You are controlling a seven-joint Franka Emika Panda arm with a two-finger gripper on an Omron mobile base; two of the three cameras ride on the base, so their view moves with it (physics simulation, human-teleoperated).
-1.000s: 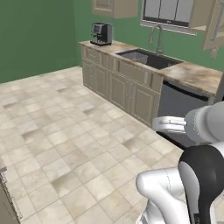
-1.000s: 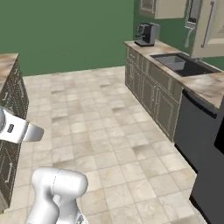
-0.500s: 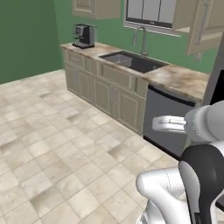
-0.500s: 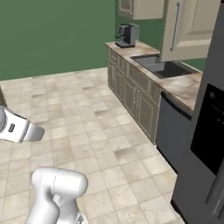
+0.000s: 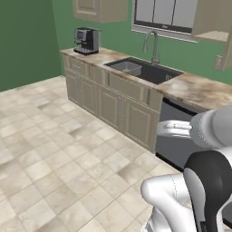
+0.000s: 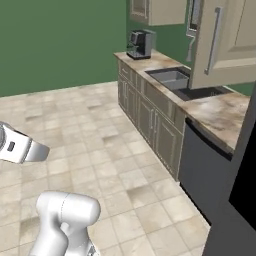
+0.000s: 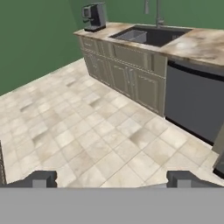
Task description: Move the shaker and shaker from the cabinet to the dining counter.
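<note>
In the hand view my gripper point(image 7: 111, 180) is open, its two dark fingertips point(image 7: 40, 179) wide apart over bare tiled floor with nothing between them. The cabinet point(image 6: 226, 44) hangs at the upper right of the right base view, its beige panelled door carrying a long slim metal handle point(image 6: 215, 33). In the left base view the cabinet point(image 5: 212, 19) sits at the top right, and its inside is too cropped to read. The shakers are out of view. The dining counter is out of view.
A run of grey-brown floor cabinets point(image 5: 113, 102) with a marbled worktop point(image 5: 199, 90) holds a sink point(image 5: 145, 70) and a coffee machine point(image 5: 86, 40). A dark dishwasher front point(image 7: 194, 103) follows, then a black fridge point(image 6: 244, 175). Tiled floor point(image 5: 54, 154) spreads to the left.
The whole picture has shifted, so the base and its cameras have moved. The worktop run has slid left and the wall cabinet stands larger. The gripper stays open.
</note>
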